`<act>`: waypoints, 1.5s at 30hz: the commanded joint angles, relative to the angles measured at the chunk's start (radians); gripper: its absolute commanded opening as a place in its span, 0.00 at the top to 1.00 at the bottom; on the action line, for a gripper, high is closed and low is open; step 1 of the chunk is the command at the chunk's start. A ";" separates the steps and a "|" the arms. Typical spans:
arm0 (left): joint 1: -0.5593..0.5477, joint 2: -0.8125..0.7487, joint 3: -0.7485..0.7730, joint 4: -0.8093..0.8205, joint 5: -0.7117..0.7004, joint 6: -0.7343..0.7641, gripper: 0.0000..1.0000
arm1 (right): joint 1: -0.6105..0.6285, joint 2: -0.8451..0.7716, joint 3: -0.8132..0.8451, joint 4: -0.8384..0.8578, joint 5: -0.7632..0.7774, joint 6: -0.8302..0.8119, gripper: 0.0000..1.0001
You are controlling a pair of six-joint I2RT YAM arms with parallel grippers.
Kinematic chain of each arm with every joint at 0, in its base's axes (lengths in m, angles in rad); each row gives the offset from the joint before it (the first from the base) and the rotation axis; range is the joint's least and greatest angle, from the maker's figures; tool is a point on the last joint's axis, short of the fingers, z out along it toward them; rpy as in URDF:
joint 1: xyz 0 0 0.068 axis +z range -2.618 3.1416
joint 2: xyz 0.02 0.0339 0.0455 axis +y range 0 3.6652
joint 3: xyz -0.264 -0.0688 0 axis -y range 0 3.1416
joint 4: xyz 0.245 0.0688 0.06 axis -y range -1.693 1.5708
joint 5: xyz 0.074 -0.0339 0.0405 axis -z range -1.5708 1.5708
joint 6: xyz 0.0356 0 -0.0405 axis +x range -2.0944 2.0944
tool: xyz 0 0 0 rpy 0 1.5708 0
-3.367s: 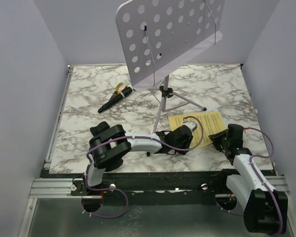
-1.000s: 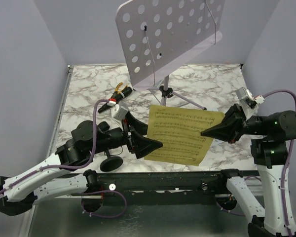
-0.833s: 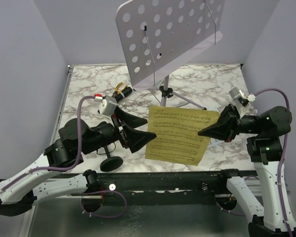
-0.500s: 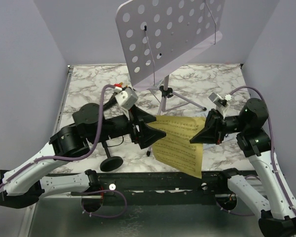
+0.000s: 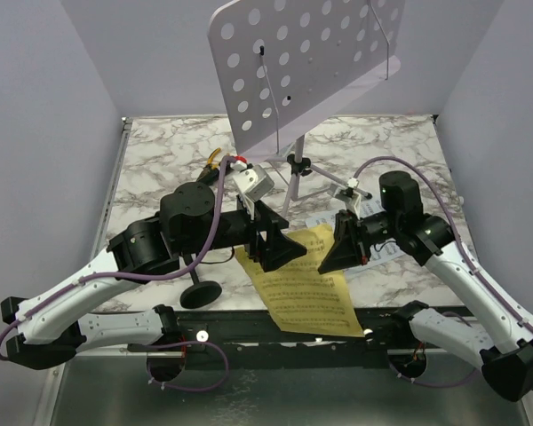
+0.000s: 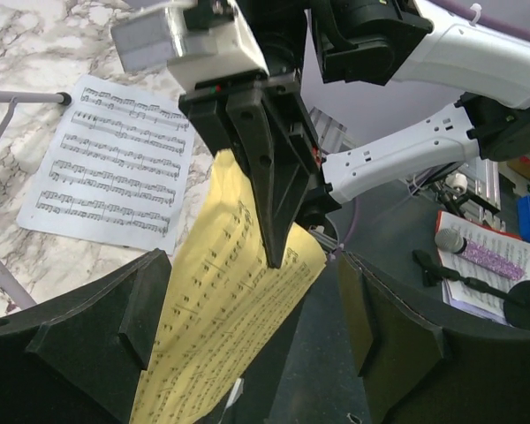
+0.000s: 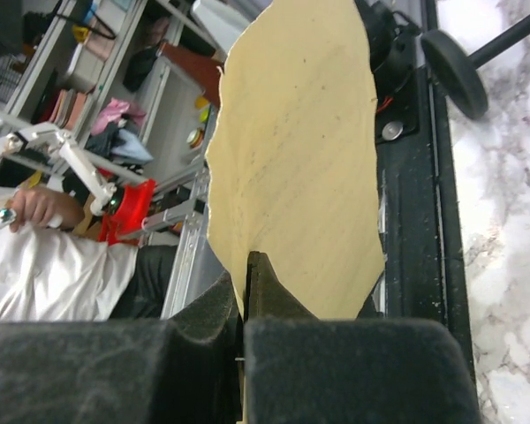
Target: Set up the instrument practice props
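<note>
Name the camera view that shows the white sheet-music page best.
Left wrist: the white sheet-music page lies almost fully visible on the marble table. Top external shows only slivers around the right gripper; right wrist shows none of it.

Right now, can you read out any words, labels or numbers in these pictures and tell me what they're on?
No words, brands or numbers can be read.
Yellow sheet-music page: printed staves and notes only; any title is too small to read.
White sheet-music page: staves and notes only, no legible title.
Lilac music stand: plain, no marking visible.
</note>
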 commanded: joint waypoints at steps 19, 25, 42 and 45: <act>0.032 0.148 -0.049 -0.015 0.220 -0.030 0.31 | 0.177 0.114 0.057 -0.103 0.059 -0.119 0.99; 0.099 0.148 -0.078 -0.017 0.378 -0.078 0.56 | 0.187 0.110 0.048 -0.099 0.076 -0.119 0.99; 0.141 0.088 -0.052 -0.068 0.272 -0.018 1.00 | 0.188 0.052 0.040 -0.007 0.402 -0.113 0.45; 0.141 0.028 -0.043 -0.068 0.203 0.013 1.00 | 0.189 0.028 0.040 0.052 0.489 -0.095 0.37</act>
